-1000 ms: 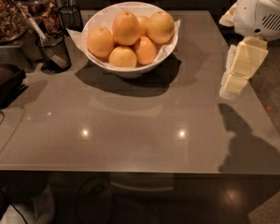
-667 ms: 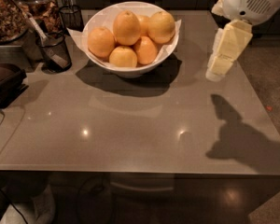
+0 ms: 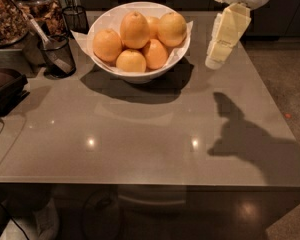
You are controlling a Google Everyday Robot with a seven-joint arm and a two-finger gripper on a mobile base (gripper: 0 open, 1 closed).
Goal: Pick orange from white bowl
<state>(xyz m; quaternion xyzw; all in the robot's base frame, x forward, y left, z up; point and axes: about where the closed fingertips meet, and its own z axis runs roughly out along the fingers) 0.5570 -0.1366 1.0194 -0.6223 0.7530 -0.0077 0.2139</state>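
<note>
The white bowl (image 3: 140, 73) stands at the back middle of the grey table, lined with white paper over its rim, and holds several orange-yellow fruits. The orange (image 3: 134, 29) is the biggest one, egg-like with a small nub on top, and it sits on top of the pile left of centre. My gripper (image 3: 216, 59) hangs from the upper right, pale cream, pointing down and left. It is to the right of the bowl, above the table, apart from the bowl and the fruit.
A black mesh cup (image 3: 57, 56) with a utensil stands left of the bowl, another mesh cup (image 3: 75, 18) behind it. Jars of dried food (image 3: 10, 14) and a dark tray (image 3: 5, 84) are at the far left. The table's right edge (image 3: 270, 109) borders the floor.
My gripper has moved left and toward the back of the table, closer to the bowl. Its shadow on the table has shifted left too. The bowl and fruit have not moved.
</note>
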